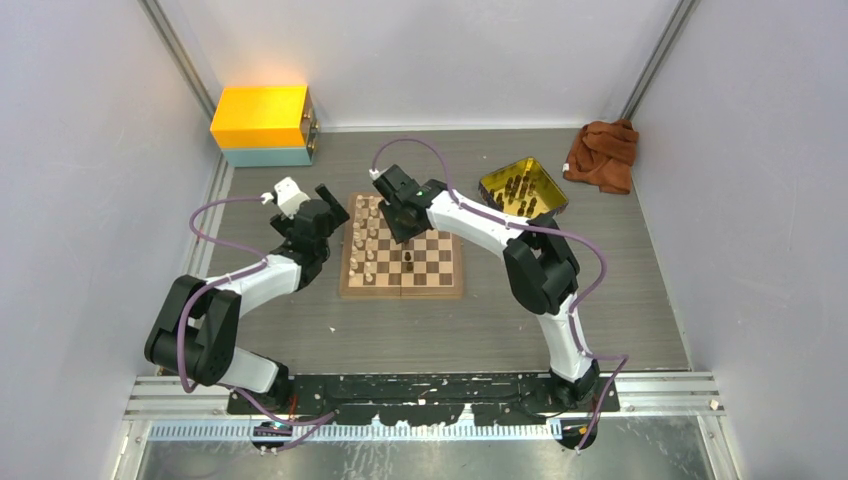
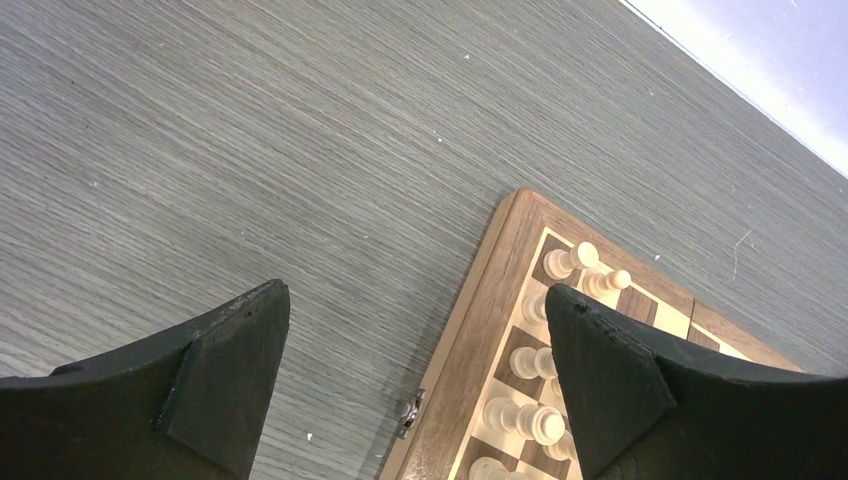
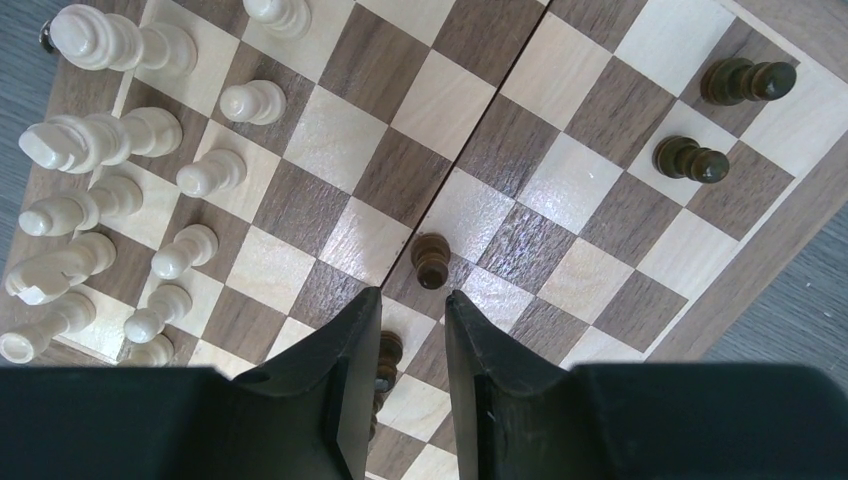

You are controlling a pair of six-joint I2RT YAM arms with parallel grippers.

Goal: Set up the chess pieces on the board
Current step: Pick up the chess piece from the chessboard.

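My right gripper [image 3: 412, 295] hangs over the board [image 3: 575, 185], fingers parted by a narrow gap and clamping nothing. A dark piece [image 3: 432, 262] stands just ahead of its tips. My left gripper [image 2: 415, 292] is spread wide above the table [image 2: 250, 150], with pale chess pieces [image 2: 540, 420] beside one finger.

Looked like a robot lab cell: plain white panel walls [image 1: 80, 150] boxed the table [image 1: 300, 320] on three sides, aluminium extrusion rail [image 1: 160, 395] ran along its near edge, left arm [image 1: 250, 285] and right arm [image 1: 480, 225] bolted there.
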